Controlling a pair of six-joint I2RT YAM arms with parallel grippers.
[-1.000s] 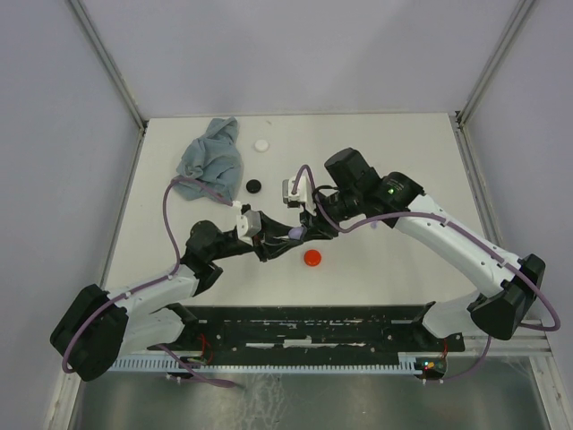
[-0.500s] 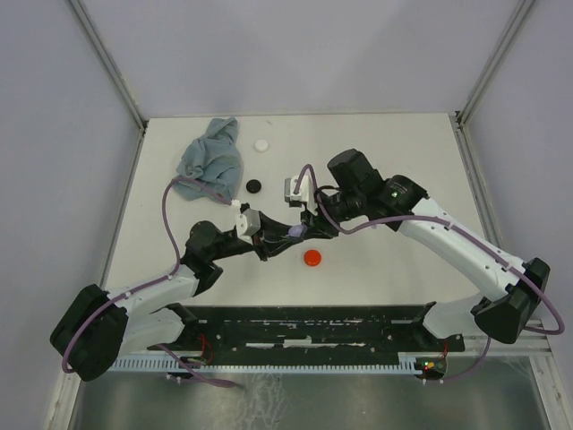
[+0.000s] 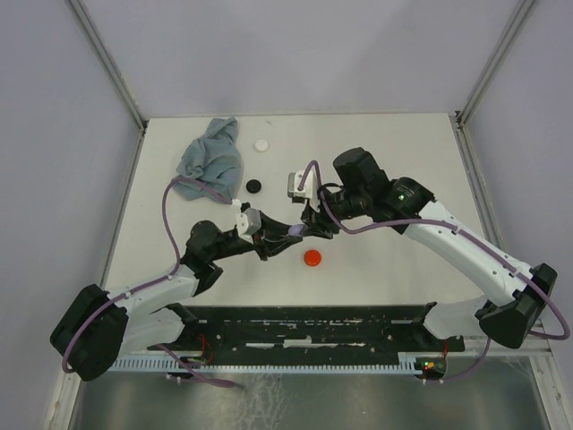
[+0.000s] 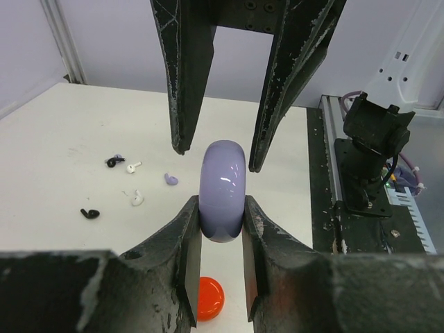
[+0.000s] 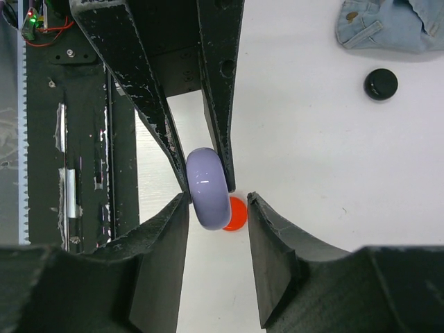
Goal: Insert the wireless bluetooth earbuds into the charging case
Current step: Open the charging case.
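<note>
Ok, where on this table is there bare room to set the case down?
Widest patch: the far right corner of the table, behind the right arm. A smaller one: right of the red disc, along the near rail. Crowded: the centre around the lavender case, and far left, with cloth, white disc and black disc.

Glossy lavender case [image 4: 222, 201], red disc [image 4: 208, 298], black disc [image 5: 381, 84], pale blue denim cloth [image 5: 388, 24], black, white, lavender earbuds [image 4: 137, 200].

Bright, even light with soft shadows, glare on charging case [image 4: 222, 191].
</note>
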